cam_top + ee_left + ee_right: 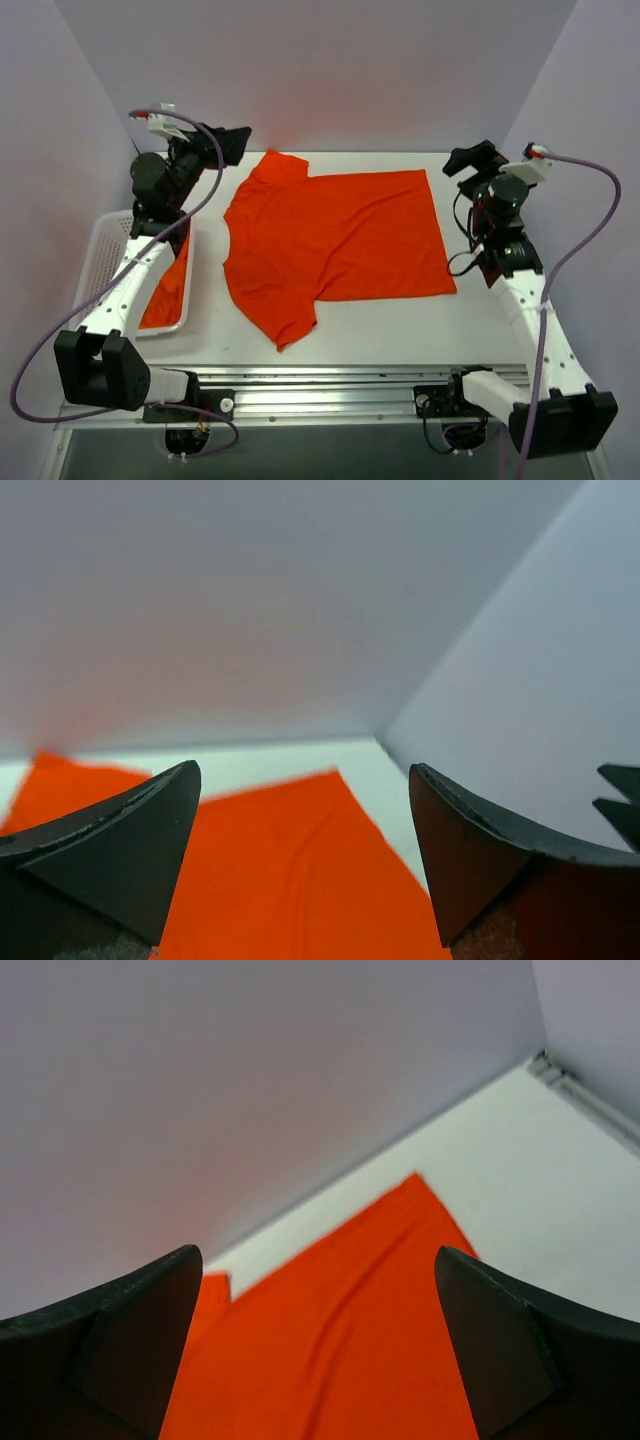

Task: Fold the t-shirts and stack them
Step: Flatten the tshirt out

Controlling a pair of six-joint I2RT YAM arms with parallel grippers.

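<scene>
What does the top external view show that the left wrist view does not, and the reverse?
Only top external: the whole shirt spread out, the basket holding more orange cloth, the left arm and right arm. Only left wrist: the left jaws close up, wide apart, empty. Both: the shirt lying on the table.

- This is a robotics lab cell, not a home or a shop: plain pale walls (330, 70) close in my white desk (400, 330) on the left, far and right sides.
- My left arm (130, 290) and right arm (535, 310) are bolted to a metal rail (330, 385) along the near edge.
- Purple cables (617, 190) loop openly beside the arms.
- The wrist cameras look out between the black fingers of my left tool (305, 767) and right tool (318, 1250) onto the same blank walls.
</scene>
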